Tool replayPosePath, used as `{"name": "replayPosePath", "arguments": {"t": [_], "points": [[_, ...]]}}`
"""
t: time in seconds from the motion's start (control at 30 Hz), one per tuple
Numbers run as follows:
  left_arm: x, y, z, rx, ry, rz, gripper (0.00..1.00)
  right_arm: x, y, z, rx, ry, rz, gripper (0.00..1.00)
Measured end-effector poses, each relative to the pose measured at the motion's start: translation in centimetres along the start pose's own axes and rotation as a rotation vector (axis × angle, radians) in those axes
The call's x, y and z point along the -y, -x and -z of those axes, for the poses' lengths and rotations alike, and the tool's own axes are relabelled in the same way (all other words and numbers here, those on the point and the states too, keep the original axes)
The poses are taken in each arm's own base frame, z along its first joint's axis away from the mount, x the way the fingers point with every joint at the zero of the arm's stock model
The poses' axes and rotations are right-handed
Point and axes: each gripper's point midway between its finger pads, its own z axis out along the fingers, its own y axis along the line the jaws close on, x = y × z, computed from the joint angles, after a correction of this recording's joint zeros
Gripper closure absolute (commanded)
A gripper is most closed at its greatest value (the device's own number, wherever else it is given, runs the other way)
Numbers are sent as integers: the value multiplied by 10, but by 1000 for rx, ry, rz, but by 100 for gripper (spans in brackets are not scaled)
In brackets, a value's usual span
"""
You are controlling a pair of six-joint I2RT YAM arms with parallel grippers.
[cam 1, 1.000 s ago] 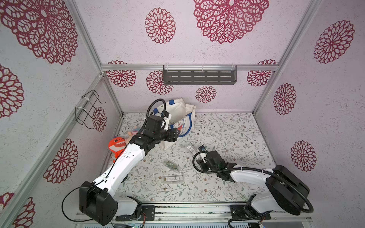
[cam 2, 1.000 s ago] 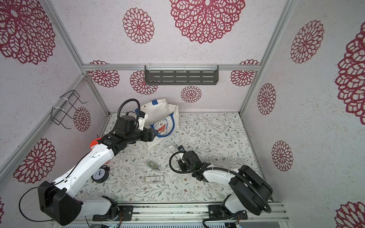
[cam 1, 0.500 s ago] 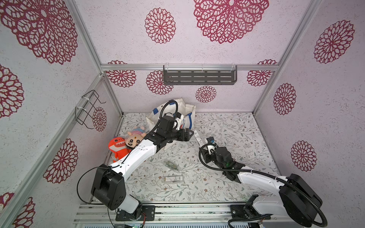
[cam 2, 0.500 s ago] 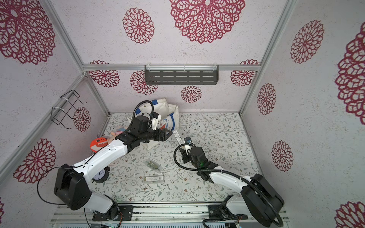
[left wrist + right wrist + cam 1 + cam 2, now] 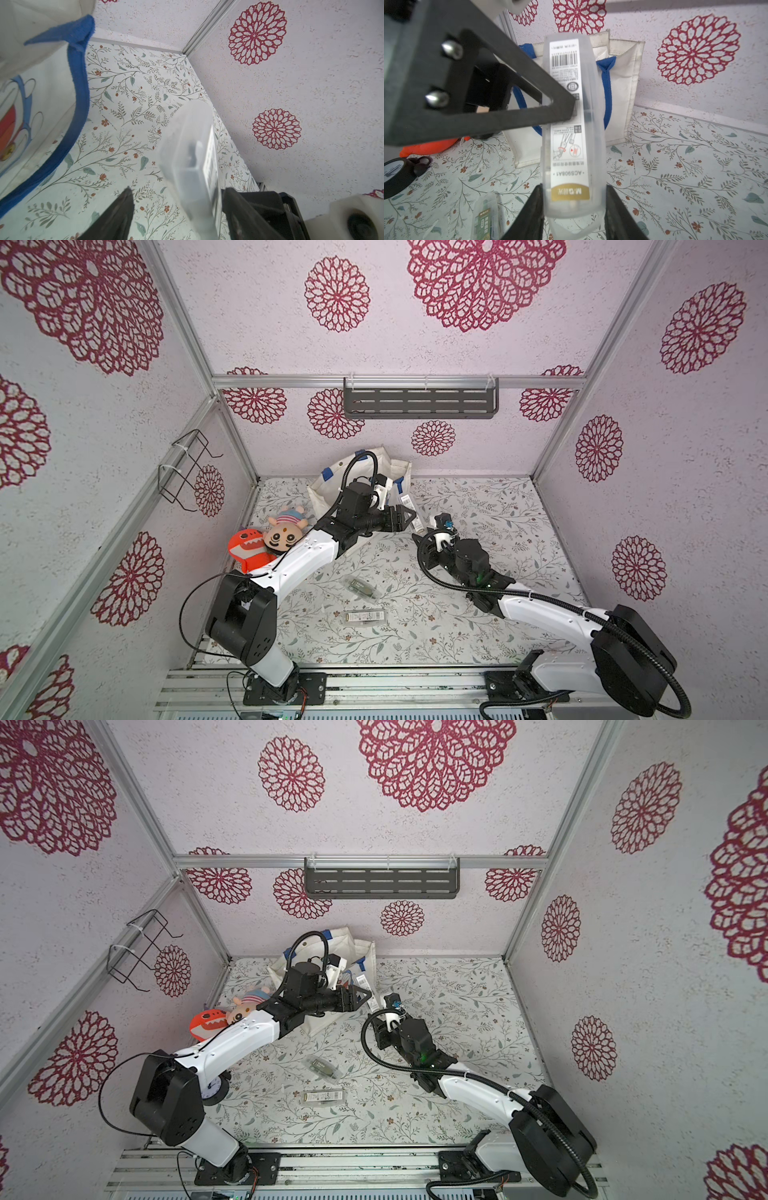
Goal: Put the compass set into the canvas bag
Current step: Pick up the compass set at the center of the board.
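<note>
Pink walls with red rosettes, floral paper on the desk [image 5: 478, 506], and in both top views the action is at the back. The canvas bag [image 5: 324, 489] stands by the rear wall, half hidden by the left arm. Just beside it the right tool [image 5: 424, 531] has the compass set [image 5: 406, 501] up off the desk, and the left tool [image 5: 409, 516] reaches in across it. So the set is not in the bag yet.

Left wrist view now. The clear case of the compass set [image 5: 193, 158] stands between the left tool's jaws, and they are apart. One finger sits close against the case, the other has a plain gap, and nothing is gripped. The bag's blue handle [image 5: 80, 89] loops nearby.

Right wrist view. The right tool [image 5: 574, 193] is clamped on the near end of the compass set [image 5: 566, 124], and only that end. One of the left tool's fingers [image 5: 488, 124] lies across the case's label side about halfway up. The canvas bag [image 5: 620, 93] stands behind.

This looks like a handover, and the danger is timing. If the right tool lets go before the left has closed, the case drops to the desk. A sideways push from that finger could also twist the long case in its end-only grip. The soft bag mouth is a hazard too — the case may catch on the handle or the rim.
</note>
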Motion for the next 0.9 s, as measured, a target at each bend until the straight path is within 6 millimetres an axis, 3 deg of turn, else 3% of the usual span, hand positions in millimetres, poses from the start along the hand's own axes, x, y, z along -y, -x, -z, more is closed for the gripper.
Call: {"name": "replayPosePath", "arguments": {"t": [0.23,0.53,0.6,0.73,0.9], "points": [[5,1,-3,4,-34,9,59,-2,-6,-3,-17,14,0,82],[11,2,-3,4,-62,8,74,-4,-10,-5,-29,26,-16,80],[12,2,-3,3,-68,5,75,-4,-10,-5,-30,29,-19,71],[12,3,-3,4,-69,1,76,-5,-10,-5,-31,32,-25,42],[4,4,-2,7,-26,-10,76,-5,-12,-4,-38,33,-19,30]]}}
